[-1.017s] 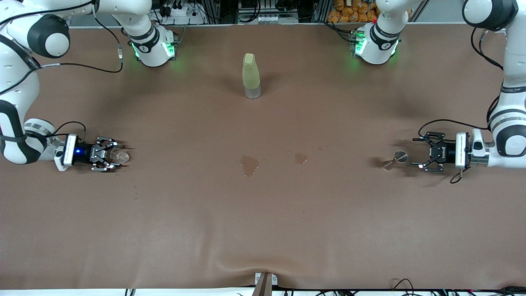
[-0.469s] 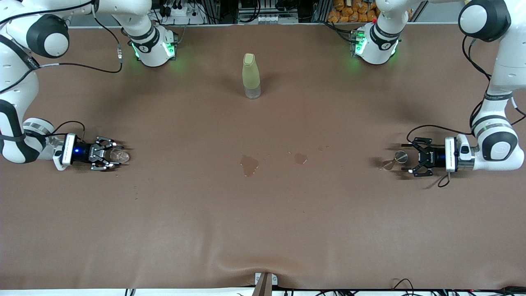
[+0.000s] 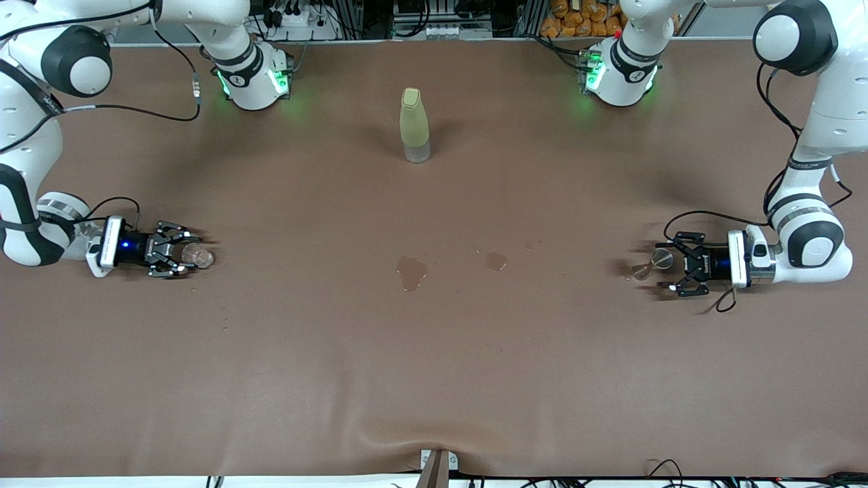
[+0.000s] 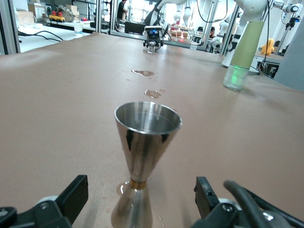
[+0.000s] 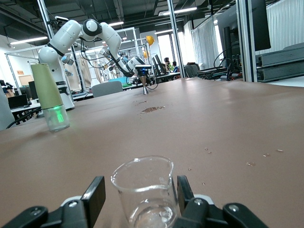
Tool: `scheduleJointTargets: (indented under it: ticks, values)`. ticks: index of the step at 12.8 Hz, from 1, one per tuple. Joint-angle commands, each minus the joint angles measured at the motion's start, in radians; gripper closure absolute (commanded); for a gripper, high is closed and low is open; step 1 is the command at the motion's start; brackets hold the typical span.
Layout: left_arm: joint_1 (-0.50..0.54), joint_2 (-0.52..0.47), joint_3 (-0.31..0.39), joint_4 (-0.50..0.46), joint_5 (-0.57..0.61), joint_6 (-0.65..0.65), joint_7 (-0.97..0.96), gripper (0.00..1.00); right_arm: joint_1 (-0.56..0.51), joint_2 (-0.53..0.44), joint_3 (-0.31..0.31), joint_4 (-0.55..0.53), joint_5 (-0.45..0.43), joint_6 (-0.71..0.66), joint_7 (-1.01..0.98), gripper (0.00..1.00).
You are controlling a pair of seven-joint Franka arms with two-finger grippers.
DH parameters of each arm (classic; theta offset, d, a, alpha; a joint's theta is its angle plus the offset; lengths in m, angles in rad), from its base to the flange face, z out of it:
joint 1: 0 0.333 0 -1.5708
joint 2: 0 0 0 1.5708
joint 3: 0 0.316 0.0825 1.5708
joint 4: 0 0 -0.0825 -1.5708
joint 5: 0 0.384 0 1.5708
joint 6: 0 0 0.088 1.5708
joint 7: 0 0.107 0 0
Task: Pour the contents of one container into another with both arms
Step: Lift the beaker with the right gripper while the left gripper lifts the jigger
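Now closed in on the glass cup (image 3: pixel 197 256): right gripper (image 3: pixel 178 258), fingers still closing around it. Left gripper (image 3: pixel 668 272), advanced, brackets the jigger (image 3: pixel 661 258), jaws wide; lift pending

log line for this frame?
right gripper: part open, closing around cup | left gripper: open, around jigger | pour: not started

Two white jointed arms, left arm (image 3: pixel 814 129) and right arm (image 3: pixel 34 135), are showing black joint bands. Bases are glowing green. Black cables are looping along the links. Black finger grippers are showing behind white wrist blocks; a blue light is glowing at right wrist.
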Motion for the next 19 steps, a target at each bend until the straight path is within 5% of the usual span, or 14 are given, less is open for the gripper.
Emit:
scheduleJointTargets:
  ticks: [1, 6, 15, 19]
  values:
    - [-0.019, 0.009, 0.001, 0.007, -0.044, 0.007, 0.021, 0.0, -0.025, 0.038, 0.026, 0.028, 0.019, -0.023, -0.039, 0.31]
    - [-0.019, 0.019, 0.001, 0.005, -0.046, 0.007, 0.021, 0.17, -0.037, 0.053, 0.042, 0.046, 0.018, -0.042, -0.039, 0.32]
    - [-0.016, 0.032, 0.003, 0.005, -0.043, 0.011, 0.021, 0.32, -0.043, 0.055, 0.042, 0.048, 0.019, -0.045, -0.039, 0.5]
    - [-0.015, 0.026, 0.003, 0.005, -0.043, 0.011, 0.018, 0.4, -0.03, 0.043, 0.043, 0.05, 0.019, -0.1, -0.017, 0.68]
